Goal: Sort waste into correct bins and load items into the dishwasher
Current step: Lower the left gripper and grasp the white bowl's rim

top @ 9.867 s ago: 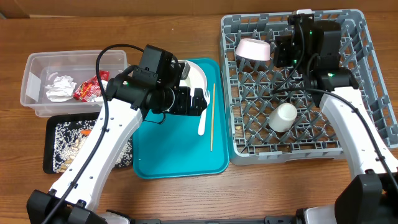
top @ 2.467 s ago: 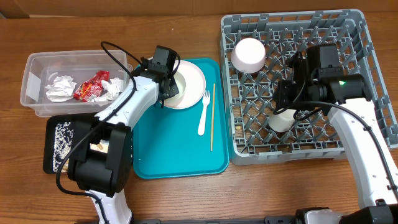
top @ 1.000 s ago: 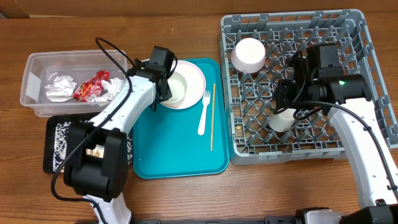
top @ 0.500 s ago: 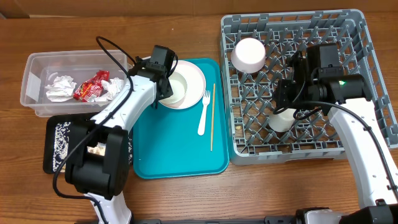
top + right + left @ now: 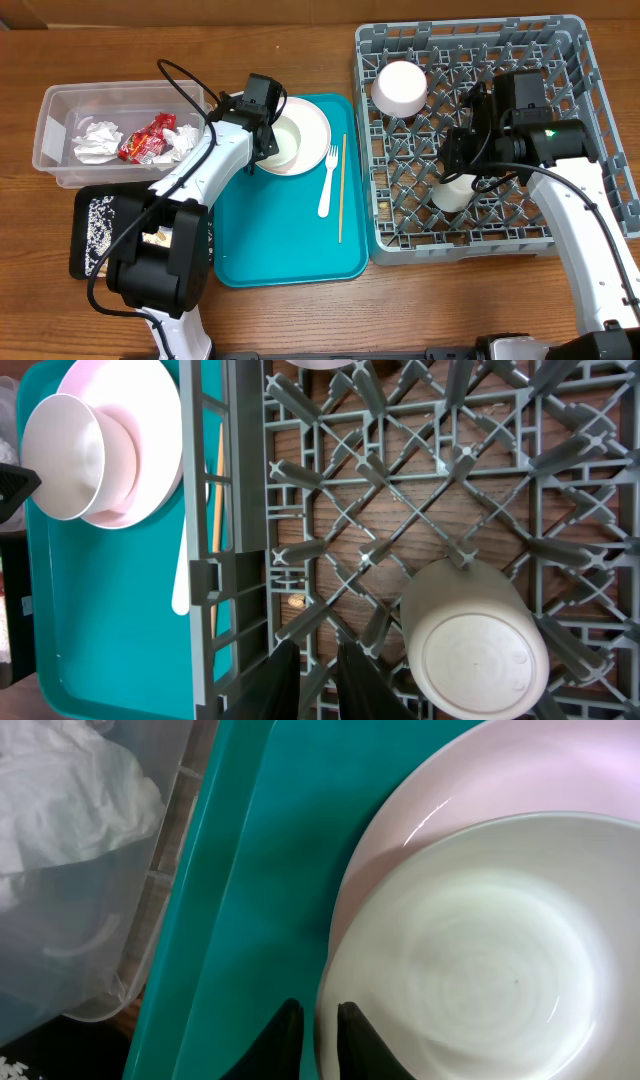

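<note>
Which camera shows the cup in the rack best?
Right wrist: the cup is in full view, base toward the camera. Overhead, the right arm hides part of it. The left wrist view misses it.

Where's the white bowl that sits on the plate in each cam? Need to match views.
Overhead: white bowl upper middle, on the plate at the far end of the teal tray.
Left wrist: white bowl fills the lower right, teal tray to its left.
Right wrist: white bowl in the top left corner, teal tray below it.
Shared landmark: the teal tray, seen in all three.
</note>
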